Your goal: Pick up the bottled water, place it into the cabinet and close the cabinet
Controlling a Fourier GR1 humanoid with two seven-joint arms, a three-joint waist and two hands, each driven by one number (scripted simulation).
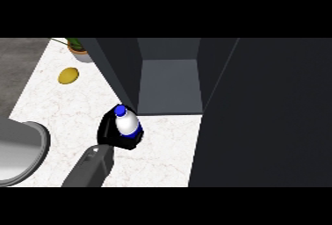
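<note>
The bottled water [128,123] is white with a blue cap and stands nearly upright on the white marble counter [165,151], just in front of the open cabinet's left wall. My left hand [110,135] is curled round the bottle's lower half from the left and below, and its grey forearm comes up from the lower edge. The cabinet [170,83] is dark grey and shows a bare inner floor right behind the bottle. Its door [272,114] stands open and fills the right side of the view. My right hand does not show.
A yellow fruit [69,75] lies on the counter at the far left, with a potted plant [79,49] behind it. A grey rounded basin [23,149] sits at the left edge.
</note>
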